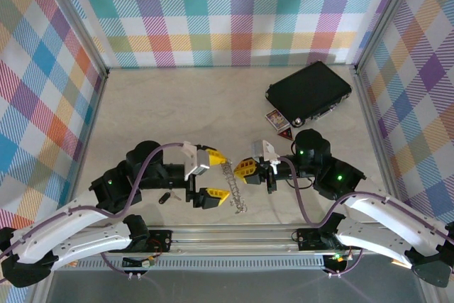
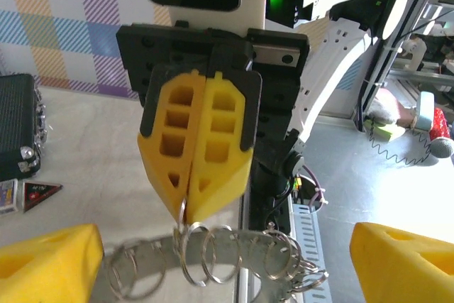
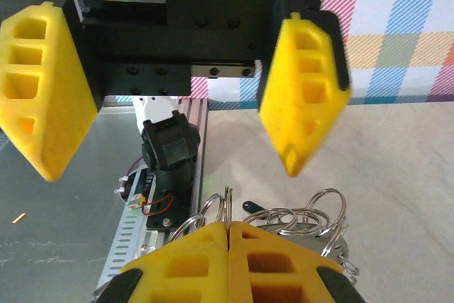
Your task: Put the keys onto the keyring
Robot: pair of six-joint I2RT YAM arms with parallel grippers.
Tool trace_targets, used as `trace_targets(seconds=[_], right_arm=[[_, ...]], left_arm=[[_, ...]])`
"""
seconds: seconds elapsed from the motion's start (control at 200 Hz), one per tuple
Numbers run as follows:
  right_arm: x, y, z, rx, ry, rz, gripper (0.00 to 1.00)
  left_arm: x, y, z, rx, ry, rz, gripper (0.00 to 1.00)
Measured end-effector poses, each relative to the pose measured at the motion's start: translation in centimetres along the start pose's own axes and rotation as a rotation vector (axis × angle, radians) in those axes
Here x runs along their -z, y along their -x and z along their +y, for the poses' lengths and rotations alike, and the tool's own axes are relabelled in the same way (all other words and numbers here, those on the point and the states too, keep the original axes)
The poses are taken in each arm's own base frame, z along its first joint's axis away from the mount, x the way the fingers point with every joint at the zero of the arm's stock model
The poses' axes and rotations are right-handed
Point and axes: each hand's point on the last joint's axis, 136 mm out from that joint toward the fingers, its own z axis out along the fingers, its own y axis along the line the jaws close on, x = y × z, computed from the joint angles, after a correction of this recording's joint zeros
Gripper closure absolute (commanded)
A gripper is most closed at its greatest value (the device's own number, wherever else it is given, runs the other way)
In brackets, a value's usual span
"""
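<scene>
The keyring (image 1: 233,188) is a silvery strand of linked rings hanging from my right gripper (image 1: 243,169), which is shut on one ring at its top end. In the right wrist view the yellow fingertips (image 3: 206,246) pinch that ring (image 3: 227,207) edge-on. My left gripper (image 1: 223,177) stands open, its two fingers either side of the strand and not touching it. In the left wrist view the rings (image 2: 213,253) run across between its open fingers (image 2: 50,260). The key (image 1: 164,197), tiny and black-headed, lies on the table to the left of the left gripper.
A black rectangular case (image 1: 308,92) lies at the back right, with a small card box (image 1: 277,120) and a red triangular piece (image 1: 284,133) in front of it. The metal rail (image 1: 234,235) runs along the near edge. Checked walls enclose three sides.
</scene>
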Motion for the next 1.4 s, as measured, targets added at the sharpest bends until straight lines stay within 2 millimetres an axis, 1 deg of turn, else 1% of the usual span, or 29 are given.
trace_targets(seconds=[0.105, 0.28, 0.345, 0.62, 0.925, 1.03, 1.15, 1.26, 1.345, 1.4], right_arm=[[0.0, 0.1, -0.2, 0.003, -0.011, -0.002, 1.0], [0.0, 0.3, -0.4, 0.01, -0.026, -0.01, 1.0], [0.0, 0.4, -0.5, 0.012, -0.031, -0.013, 1.0], [0.0, 0.5, -0.8, 0.016, -0.044, -0.017, 1.0], [0.3, 0.6, -0.9, 0.018, -0.059, -0.022, 1.0], [0.4, 0.8, -0.8, 0.023, -0.06, -0.029, 1.0], [0.5, 0.9, -0.7, 0.024, -0.061, -0.03, 1.0], [0.5, 0.9, -0.8, 0.024, -0.064, -0.03, 1.0], [0.5, 0.8, -0.8, 0.022, -0.063, -0.027, 1.0], [0.5, 0.7, -0.7, 0.021, -0.062, -0.025, 1.0]], left_arm=[[0.1, -0.4, 0.1, 0.027, 0.01, -0.007, 0.1], [-0.7, -2.5, 0.5, 0.093, 0.012, 0.026, 0.12], [-0.8, -2.8, 0.6, 0.105, 0.011, 0.029, 0.13], [-1.1, -1.6, -0.1, 0.107, -0.041, -0.017, 0.15], [-1.0, -1.3, -1.3, 0.119, -0.112, -0.024, 0.18], [-0.9, -1.4, -1.1, 0.12, -0.095, -0.023, 0.18], [0.1, -1.1, -0.1, 0.101, -0.008, -0.041, 0.19], [1.4, 0.0, 0.4, 0.059, 0.057, -0.092, 0.23], [1.9, 0.5, 0.6, 0.036, 0.085, -0.112, 0.3], [2.0, 0.9, 0.9, 0.014, 0.101, -0.115, 0.36]])
